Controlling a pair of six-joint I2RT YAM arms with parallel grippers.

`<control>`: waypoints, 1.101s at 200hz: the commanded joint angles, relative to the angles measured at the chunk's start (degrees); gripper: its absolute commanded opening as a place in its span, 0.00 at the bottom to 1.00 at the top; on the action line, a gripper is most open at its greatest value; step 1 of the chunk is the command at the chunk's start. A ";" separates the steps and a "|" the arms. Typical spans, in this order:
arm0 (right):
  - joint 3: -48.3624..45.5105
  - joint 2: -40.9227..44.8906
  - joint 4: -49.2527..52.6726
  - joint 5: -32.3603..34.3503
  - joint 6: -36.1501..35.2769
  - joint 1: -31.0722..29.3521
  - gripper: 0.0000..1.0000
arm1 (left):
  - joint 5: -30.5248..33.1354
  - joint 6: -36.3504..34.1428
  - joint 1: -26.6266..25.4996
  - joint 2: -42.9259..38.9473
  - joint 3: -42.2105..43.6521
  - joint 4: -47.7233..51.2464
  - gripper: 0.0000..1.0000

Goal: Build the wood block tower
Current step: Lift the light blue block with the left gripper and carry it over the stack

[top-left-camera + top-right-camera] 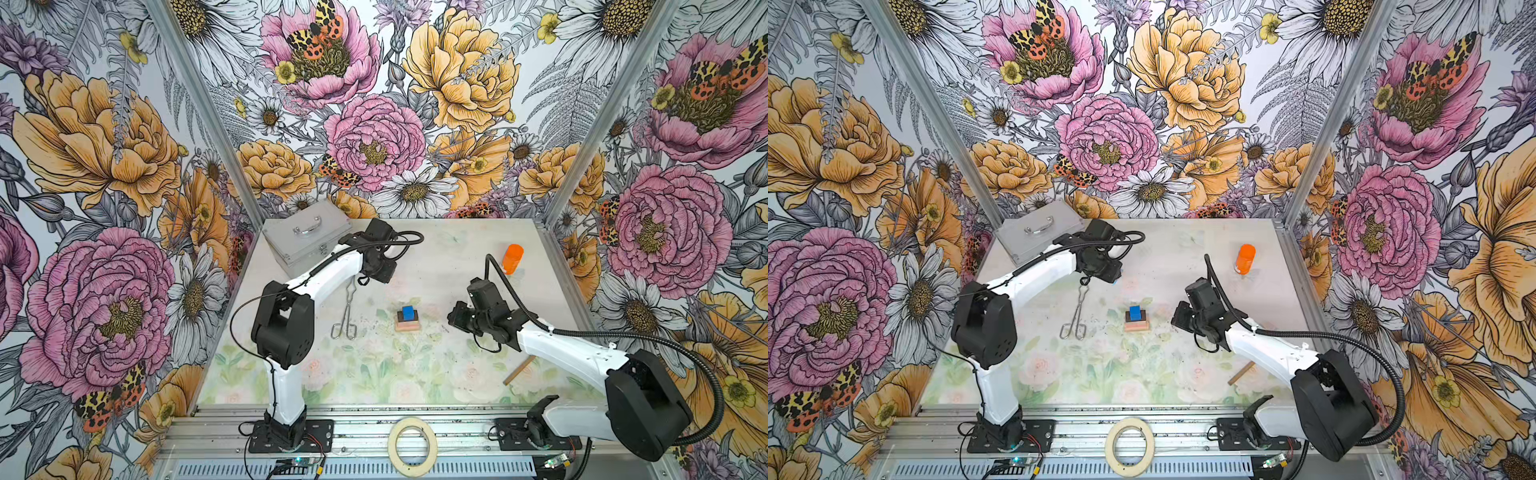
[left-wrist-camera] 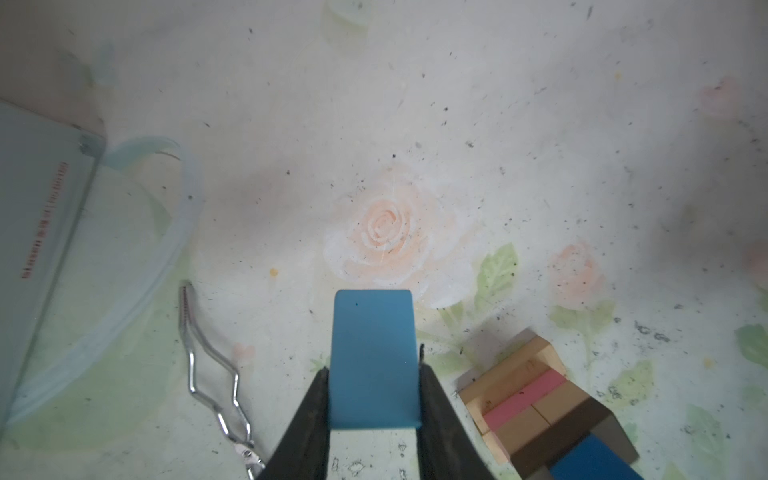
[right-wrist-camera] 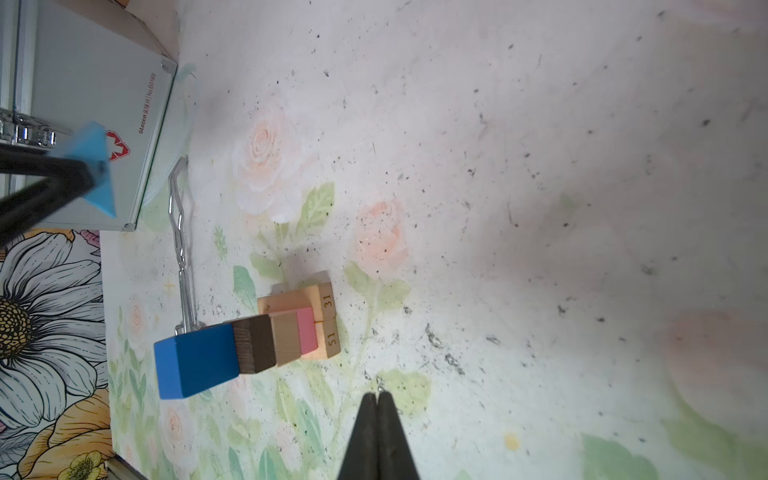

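Tower point(image 1: 407, 319) stands apart from left gripper point(image 2: 374, 374) clamping blue block point(image 2: 372, 332).

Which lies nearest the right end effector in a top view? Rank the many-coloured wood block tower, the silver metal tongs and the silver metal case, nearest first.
1. The many-coloured wood block tower, just left of the shut right end effector, mid-table.
2. The silver metal tongs, farther left, past the tower.
3. The silver metal case, at the table's far left corner.
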State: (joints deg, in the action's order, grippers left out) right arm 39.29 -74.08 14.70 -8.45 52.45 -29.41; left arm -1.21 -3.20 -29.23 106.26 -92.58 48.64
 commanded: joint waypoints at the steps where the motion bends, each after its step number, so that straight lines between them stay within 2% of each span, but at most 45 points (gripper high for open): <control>1: -0.35 2.32 -0.64 -0.17 -1.79 0.53 0.00 | 1.59 -4.36 -2.84 -6.23 1.70 0.25 0.00; 38: -1.20 4.49 0.06 -0.25 -2.42 1.49 0.00 | 1.61 -10.50 -7.61 -10.81 4.45 0.16 0.00; 73: -2.67 7.62 1.64 0.09 -2.77 2.85 0.00 | -3.16 -13.81 -9.75 -12.20 6.13 0.22 0.00; 124: -4.45 11.99 4.20 0.10 -3.63 5.77 0.00 | -4.87 -20.06 -14.15 -14.39 9.73 0.16 0.00; 153: -5.52 13.45 4.67 -0.43 -3.93 7.15 0.00 | -7.05 -22.44 -14.86 -14.90 10.68 0.18 0.00; 220: -6.95 13.61 4.64 -1.13 -4.28 8.32 0.00 | -7.13 -26.21 -15.72 -14.24 11.98 0.36 0.00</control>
State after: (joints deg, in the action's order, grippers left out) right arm 32.93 -61.39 19.14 -8.91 49.41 -21.63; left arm -6.76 -26.70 -44.29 92.97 -81.67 49.34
